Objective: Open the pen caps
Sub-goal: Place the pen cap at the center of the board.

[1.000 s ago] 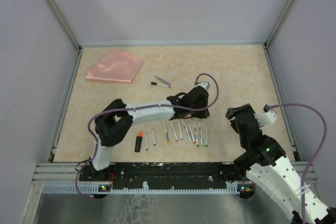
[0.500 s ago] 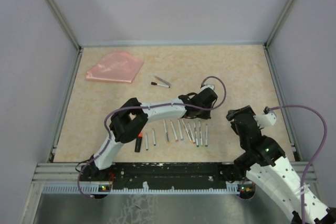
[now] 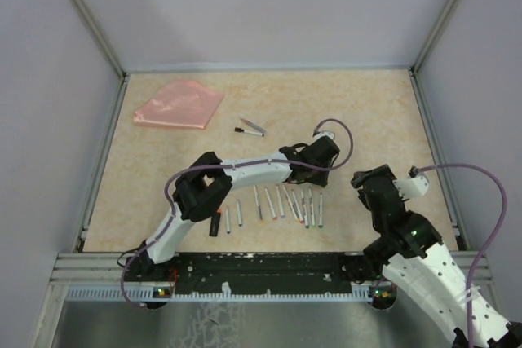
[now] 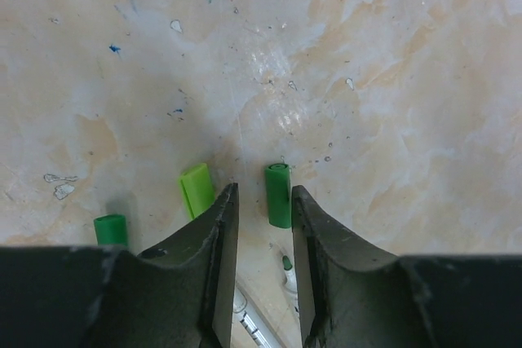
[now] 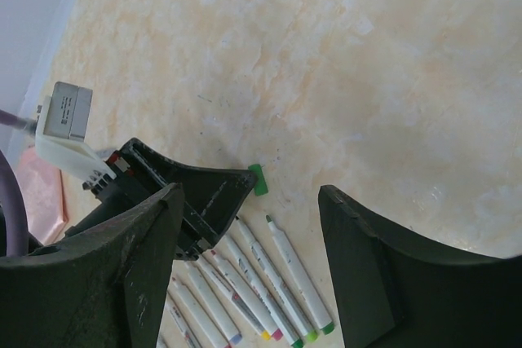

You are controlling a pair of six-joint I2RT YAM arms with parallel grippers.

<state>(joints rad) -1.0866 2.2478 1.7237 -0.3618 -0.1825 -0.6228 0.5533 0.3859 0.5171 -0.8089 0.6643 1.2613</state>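
I find nothing readable: any print on the pen barrels (image 5: 294, 270) between my right gripper's (image 5: 249, 201) jaws is too small to tell, and the green caps (image 4: 278, 195) by my left gripper (image 4: 263, 193) look plain.

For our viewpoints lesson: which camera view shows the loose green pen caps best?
The left wrist view: three green caps lie close up by the fingertips of the left gripper. The right wrist view shows one, peeking from behind that gripper; the top view hides them under the arm.

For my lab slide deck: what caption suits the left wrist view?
Left gripper, jaws slightly apart, above three loose green pen caps on the marbled table.
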